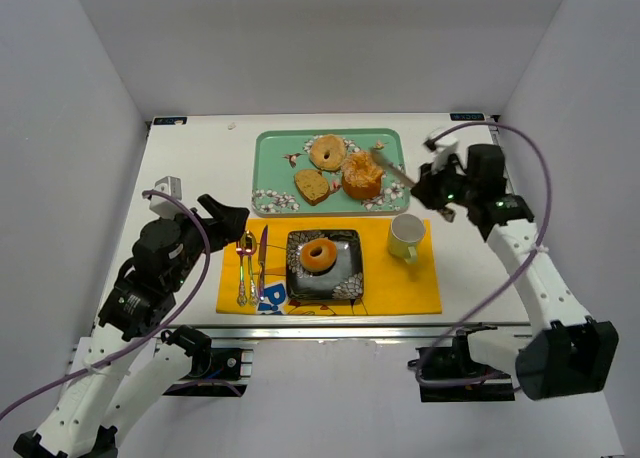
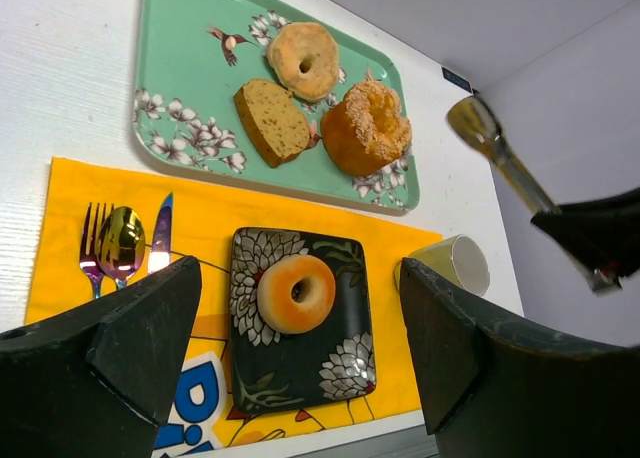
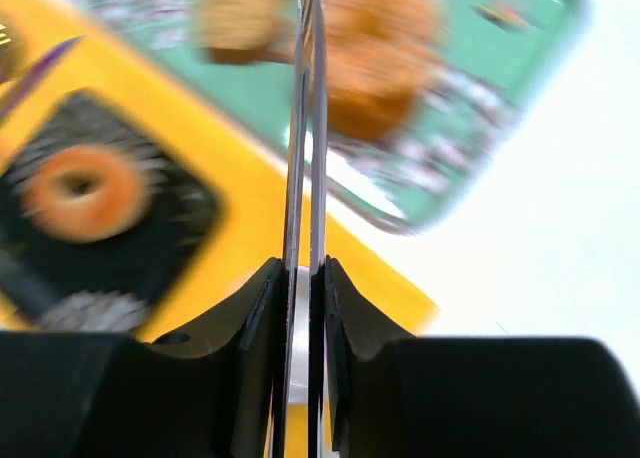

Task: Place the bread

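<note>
The bread (image 1: 319, 254) lies flat at the centre of the black floral plate (image 1: 350, 281), which sits on the yellow mat (image 1: 405, 290). By the look of it the placing is done, and clearing the tool away is what remains.

Right gripper (image 3: 300, 273): jaws pinched narrow on the handle end of the metal tongs (image 1: 392, 170). The tong arms are pressed together and nothing shows between their tips. The tips hang over the right end of the green tray (image 1: 270, 150), just beside the fluted cake (image 1: 362, 175).

Left gripper (image 1: 232, 223): jaws wide, holding nothing, above the mat's left edge.

Advice: carry the tongs up and out to the right before you lower them, so the tips do not rake the cake. Keep the pinch firm, since a slack hold lets the long arms swing.

Obstacles: the mug (image 1: 404, 238) stands just right of the plate, under any low path back. The pale bagel (image 1: 327, 152) and the bread slice (image 1: 312, 185) share the tray. The cutlery (image 1: 250, 266) lies left of the plate, below your idle arm. The right wrist view is blurred, so judge clearances from the top view.
</note>
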Tool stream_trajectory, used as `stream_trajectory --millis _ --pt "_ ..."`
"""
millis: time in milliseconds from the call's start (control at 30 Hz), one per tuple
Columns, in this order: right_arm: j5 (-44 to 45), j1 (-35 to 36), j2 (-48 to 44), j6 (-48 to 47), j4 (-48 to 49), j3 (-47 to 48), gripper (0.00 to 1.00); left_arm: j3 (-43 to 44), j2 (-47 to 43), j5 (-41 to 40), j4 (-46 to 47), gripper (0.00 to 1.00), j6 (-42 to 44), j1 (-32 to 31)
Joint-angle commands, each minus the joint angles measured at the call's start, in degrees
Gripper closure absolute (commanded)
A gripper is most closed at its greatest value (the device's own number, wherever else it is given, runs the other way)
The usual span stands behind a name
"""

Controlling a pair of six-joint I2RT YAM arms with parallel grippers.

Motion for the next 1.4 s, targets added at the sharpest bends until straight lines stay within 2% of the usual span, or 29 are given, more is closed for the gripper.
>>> stream_trajectory --millis 0,200,300,567,700,867,967,1000,1200,1367 --pt "-3.8 -14.0 3.8 3.5 2.3 3.0 0.76 -1.1 0.8 1.7 2.6 0.10 0.5 0.2" --pt "-1.4 -29.4 10.9 -0.1 4.5 -1.1 0.79 -1.9 2.0 2.8 4.8 0.10 1.0 0.2" --pt "0.9 -33.5 15.4 -0.4 7.3 -4.9 0.78 -1.9 2.8 3.5 5.6 0.10 1.1 0.2" --pt "4.1 -36.3 23.1 3.1 13.3 -9.3 0.71 -1.9 4.6 4.4 6.5 0.10 1.1 0.2" --pt "5.6 -36.3 26.8 2.4 13.3 -11.0 0.53 -1.9 4.9 4.1 6.6 0.10 1.1 0.2" --pt "7.4 -36.6 29.7 -0.3 12.6 -12.0 0.41 -1.5 5.3 4.1 6.4 0.10 1.1 0.2" --pt "6.2 -36.6 28.2 -1.9 10.9 -11.4 0.21 -1.0 5.5 3.9 5.8 0.10 1.5 0.2" --pt "5.2 -36.9 26.5 -2.3 10.2 -11.1 0.11 -0.8 5.5 3.8 5.7 0.10 1.6 0.2" --pt "5.7 -36.9 19.0 -3.9 3.4 -5.6 0.11 -1.1 5.1 3.5 5.7 0.10 1.6 0.2" --pt "5.9 -36.7 13.7 -2.2 3.1 0.4 0.11 -0.9 5.2 3.5 5.7 0.09 1.8 0.2"
